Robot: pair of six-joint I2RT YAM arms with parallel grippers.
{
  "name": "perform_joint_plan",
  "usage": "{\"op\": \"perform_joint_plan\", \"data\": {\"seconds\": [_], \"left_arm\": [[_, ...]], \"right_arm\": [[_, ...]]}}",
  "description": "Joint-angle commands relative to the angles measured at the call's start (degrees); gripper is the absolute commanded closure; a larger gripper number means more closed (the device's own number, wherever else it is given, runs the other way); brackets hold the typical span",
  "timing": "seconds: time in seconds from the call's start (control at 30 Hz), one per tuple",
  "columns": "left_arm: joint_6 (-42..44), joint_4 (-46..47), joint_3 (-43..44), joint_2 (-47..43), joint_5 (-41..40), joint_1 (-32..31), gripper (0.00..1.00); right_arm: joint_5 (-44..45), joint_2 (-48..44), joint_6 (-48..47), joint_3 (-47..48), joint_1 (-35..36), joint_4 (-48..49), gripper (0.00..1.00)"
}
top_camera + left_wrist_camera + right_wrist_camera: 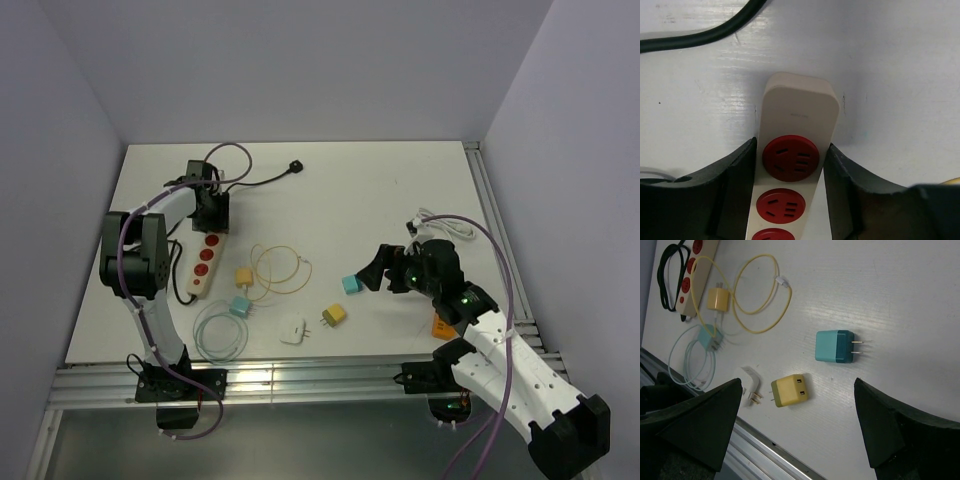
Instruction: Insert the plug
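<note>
Starting nearest me: the metal rail (300,385) runs along the table's front edge, with the white plug (293,331) and yellow plug (334,316) lying just behind it, so there's little margin for a low approach. My right gripper (388,272) hangs jaws wide over the teal plug (835,346), which lies flat on bare table apart from the others, prongs level. I take teal as the one to insert. Expect it to be light, rigid, smooth plastic, so prone to slip or twist. Best hold is across the two flat body faces, well back from the prongs. Open room all round it. The route to the strip is less clean: the loose yellow cable (280,268) loops between, soft and easy to snag, so lift over it. Farther out, my left gripper (212,218) straddles the far end of the power strip (799,115), a finger along each long side beside the end red socket (791,158); cannot tell whether they press it. The strip looks light enough to skate under a push, so it wants bracing. The black cord (255,180) lies beyond, toward the back wall.
</note>
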Motion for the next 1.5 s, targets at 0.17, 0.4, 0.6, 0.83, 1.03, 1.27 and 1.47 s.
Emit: {"op": "perform_joint_plan", "data": {"seconds": [0.17,0.4,0.6,0.83,1.03,1.27,1.47], "left_arm": [[-10.91,-2.54,5.11,1.9,3.02,0.36,0.88],[-14.61,-0.43,2.57,0.59,3.29,0.36,0.55],[-14.44,-0.42,0.98,-6.35,2.32,0.36,0.11],[-16.1,0.62,-0.49,-19.79,4.25,-1.22,0.01],[-19.0,10.72,-10.06,-37.28,10.57,-8.42,0.01],[-25.5,19.17,-22.65,-53.12,18.14,-13.09,0.05],[-26.83,15.23,-23.71,-55.93,20.08,-14.14,0.16]], "right_arm": [[4.08,3.71,2.89,0.99,3.74,1.26,0.01],[7.95,6.62,3.33,2.05,7.08,0.73,0.0],[8.92,10.39,4.12,2.92,8.22,1.08,0.0],[14.89,17.94,10.97,7.32,11.3,-3.22,0.0],[20.51,28.49,4.13,14.34,12.01,-5.33,0.0],[22.63,38.16,-2.11,19.8,12.36,-9.73,0.08],[22.45,40.45,-3.96,20.42,14.82,-9.03,0.13]]}}
